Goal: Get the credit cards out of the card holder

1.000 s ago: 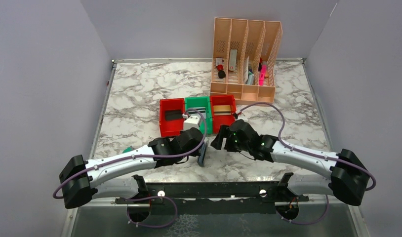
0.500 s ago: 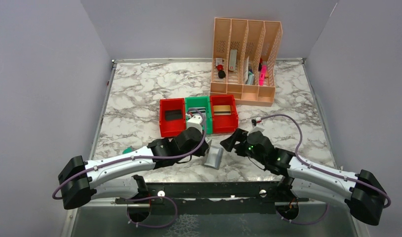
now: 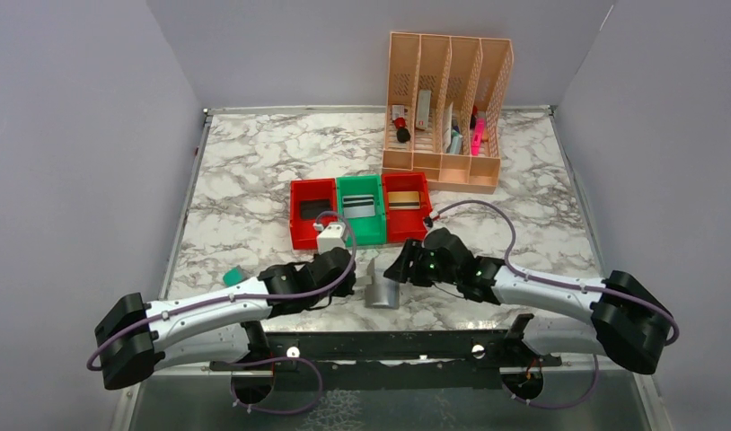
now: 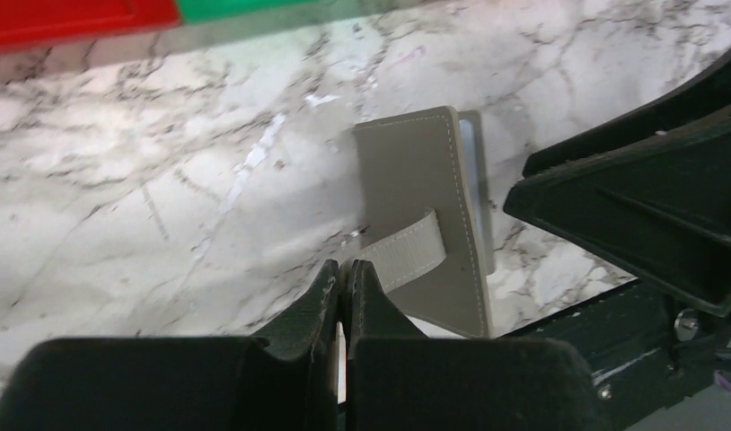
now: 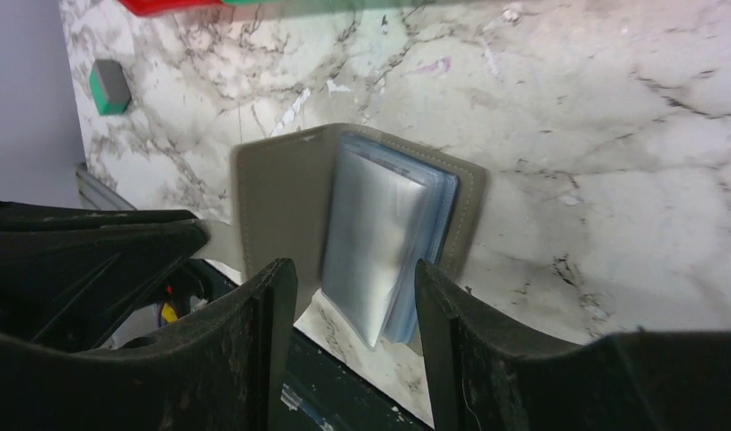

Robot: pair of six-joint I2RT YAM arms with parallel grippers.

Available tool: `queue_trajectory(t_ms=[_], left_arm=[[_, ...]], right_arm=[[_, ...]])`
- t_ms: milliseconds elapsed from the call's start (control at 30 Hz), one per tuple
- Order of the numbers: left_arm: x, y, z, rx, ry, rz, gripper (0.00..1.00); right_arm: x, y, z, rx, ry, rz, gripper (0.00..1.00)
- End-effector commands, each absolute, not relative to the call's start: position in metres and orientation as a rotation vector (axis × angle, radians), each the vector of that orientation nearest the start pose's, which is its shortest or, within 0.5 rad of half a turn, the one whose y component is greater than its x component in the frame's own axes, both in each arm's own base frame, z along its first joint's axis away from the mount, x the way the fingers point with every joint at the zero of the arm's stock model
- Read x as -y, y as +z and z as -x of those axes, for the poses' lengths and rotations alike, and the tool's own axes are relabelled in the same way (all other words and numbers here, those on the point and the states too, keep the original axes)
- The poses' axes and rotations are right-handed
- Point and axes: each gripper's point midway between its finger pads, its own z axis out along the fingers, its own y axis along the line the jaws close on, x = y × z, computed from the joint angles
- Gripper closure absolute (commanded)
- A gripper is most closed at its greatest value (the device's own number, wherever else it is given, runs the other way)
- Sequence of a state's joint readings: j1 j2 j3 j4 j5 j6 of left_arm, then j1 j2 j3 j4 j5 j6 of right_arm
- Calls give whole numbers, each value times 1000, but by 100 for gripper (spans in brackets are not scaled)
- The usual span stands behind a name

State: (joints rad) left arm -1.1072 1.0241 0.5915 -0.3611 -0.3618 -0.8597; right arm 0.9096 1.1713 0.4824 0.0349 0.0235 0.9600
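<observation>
Marble table (image 3: 254, 162), three bins (image 3: 366, 232), one card holder (image 4: 416, 171), left fingers (image 4: 321, 296) clamped on its strap (image 4: 407, 247), right fingers (image 5: 263, 305) apart.

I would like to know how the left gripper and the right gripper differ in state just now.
The left gripper is shut, pinching the card holder's strap; the right gripper is open and holds nothing. The left gripper faces the grey outer cover; the right gripper faces the blue-grey pockets. Both sit low beside the holder.
</observation>
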Motion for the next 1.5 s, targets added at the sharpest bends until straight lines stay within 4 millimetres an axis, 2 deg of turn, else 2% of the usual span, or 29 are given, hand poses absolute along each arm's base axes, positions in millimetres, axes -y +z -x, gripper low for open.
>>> queue_trajectory(t_ms=[0, 167, 333, 433, 700, 1133, 1267, 1467], left_arm=[[208, 82, -152, -2389, -482, 19, 100], [189, 81, -151, -2362, -455, 94, 100], [183, 72, -148, -2374, -440, 95, 100], [182, 68, -146, -2387, -432, 93, 100], [181, 66, -145, -2394, -424, 82, 100], [182, 66, -144, -2398, -421, 58, 100], [181, 66, -144, -2400, -423, 57, 100], [181, 64, -143, -2407, -420, 46, 100]], right_arm=[[-305, 89, -170, -2424, 1101, 31, 45], [-308, 85, -169, -2459, 1085, 56, 44], [-312, 88, -163, -2480, 1107, 118, 44], [-314, 89, -157, -2491, 1157, 116, 45], [-311, 65, -146, -2615, 1129, 70, 45], [-318, 56, -142, -2673, 1139, 81, 46], [-325, 62, -141, -2649, 1201, 127, 46], [-339, 85, -143, -2567, 1307, 205, 48]])
